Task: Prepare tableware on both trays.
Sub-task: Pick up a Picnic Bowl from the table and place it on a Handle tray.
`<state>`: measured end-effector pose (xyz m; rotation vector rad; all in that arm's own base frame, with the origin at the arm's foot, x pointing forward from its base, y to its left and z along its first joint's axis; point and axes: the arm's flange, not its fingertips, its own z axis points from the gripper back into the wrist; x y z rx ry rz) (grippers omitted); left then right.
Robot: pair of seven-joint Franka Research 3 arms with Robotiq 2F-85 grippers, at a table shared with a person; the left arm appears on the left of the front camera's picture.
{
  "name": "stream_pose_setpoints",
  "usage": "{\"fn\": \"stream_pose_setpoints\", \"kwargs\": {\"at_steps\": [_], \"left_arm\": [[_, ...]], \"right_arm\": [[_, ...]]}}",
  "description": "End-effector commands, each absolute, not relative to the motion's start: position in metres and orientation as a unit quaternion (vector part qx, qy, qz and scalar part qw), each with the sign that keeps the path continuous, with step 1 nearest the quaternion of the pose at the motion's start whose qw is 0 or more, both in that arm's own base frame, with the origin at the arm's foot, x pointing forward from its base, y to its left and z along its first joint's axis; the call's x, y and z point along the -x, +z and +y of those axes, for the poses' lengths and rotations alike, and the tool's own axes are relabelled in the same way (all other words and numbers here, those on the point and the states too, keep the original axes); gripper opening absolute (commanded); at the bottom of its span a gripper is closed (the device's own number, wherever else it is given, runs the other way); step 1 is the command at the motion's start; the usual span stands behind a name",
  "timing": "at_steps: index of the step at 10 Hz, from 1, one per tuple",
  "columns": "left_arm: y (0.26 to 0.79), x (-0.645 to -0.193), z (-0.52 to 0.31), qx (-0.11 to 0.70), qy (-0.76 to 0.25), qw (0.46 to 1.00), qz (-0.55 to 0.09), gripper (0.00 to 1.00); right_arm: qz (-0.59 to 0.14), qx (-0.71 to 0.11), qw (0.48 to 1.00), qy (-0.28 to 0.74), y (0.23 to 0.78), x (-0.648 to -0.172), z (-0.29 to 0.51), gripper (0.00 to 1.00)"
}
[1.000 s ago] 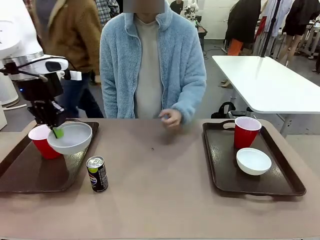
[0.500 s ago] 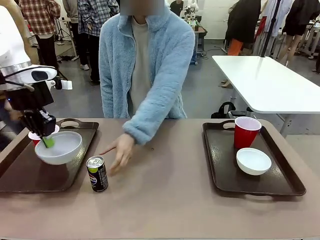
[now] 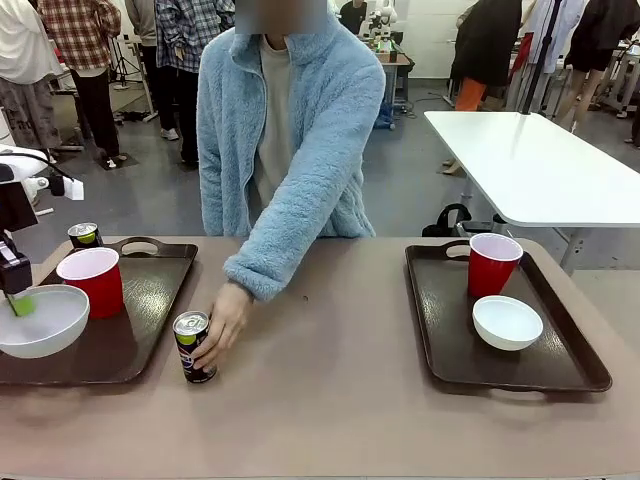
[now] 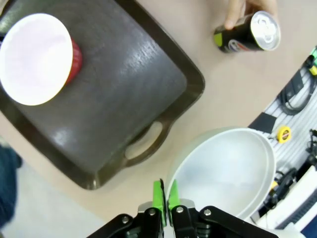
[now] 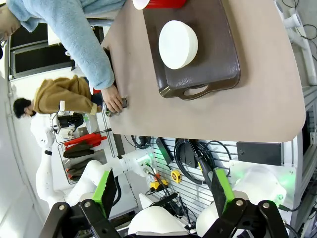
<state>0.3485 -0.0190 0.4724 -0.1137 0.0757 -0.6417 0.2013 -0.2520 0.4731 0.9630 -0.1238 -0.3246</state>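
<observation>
White bowl [image 4: 225, 173] rim pinched by left end effector [image 4: 165, 192], seemingly above tray [image 3: 140, 325].

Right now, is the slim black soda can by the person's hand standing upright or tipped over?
Upright. The slim black soda can stands on the table with its silver top facing up, and the person's hand is wrapped around its side.

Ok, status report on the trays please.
Left tool shut on bowl rim, at left tray edge. Right tool open, high. Person's hand holding can.
</observation>
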Motion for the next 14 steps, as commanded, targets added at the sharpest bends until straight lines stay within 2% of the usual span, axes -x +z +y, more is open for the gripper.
{"fn": "stream_pose_setpoints", "kwargs": {"at_steps": [1,6,7,10,12,14], "left_arm": [[0.469,-0.351,-0.027,0.055,-0.322,0.944,0.037,0.00],[0.465,-0.355,-0.029,0.057,-0.308,0.949,0.040,0.00],[0.462,-0.360,-0.037,0.080,-0.288,0.954,0.031,0.00],[0.438,-0.384,-0.065,0.011,-0.175,0.984,-0.006,0.00],[0.422,-0.383,-0.069,-0.026,-0.120,0.992,0.003,0.00],[0.401,-0.383,-0.064,-0.018,-0.069,0.997,0.009,0.00]], "right_arm": [[-0.068,-0.468,0.868,-0.150,0.473,-0.201,-0.251,1.00],[-0.068,-0.468,0.868,-0.150,0.473,-0.201,-0.251,1.00],[-0.068,-0.468,0.868,-0.150,0.473,-0.201,-0.251,1.00],[-0.068,-0.468,0.868,-0.150,0.473,-0.201,-0.251,1.00],[-0.068,-0.468,0.868,-0.150,0.473,-0.201,-0.251,1.00],[-0.068,-0.468,0.868,-0.150,0.473,-0.201,-0.251,1.00]]}}
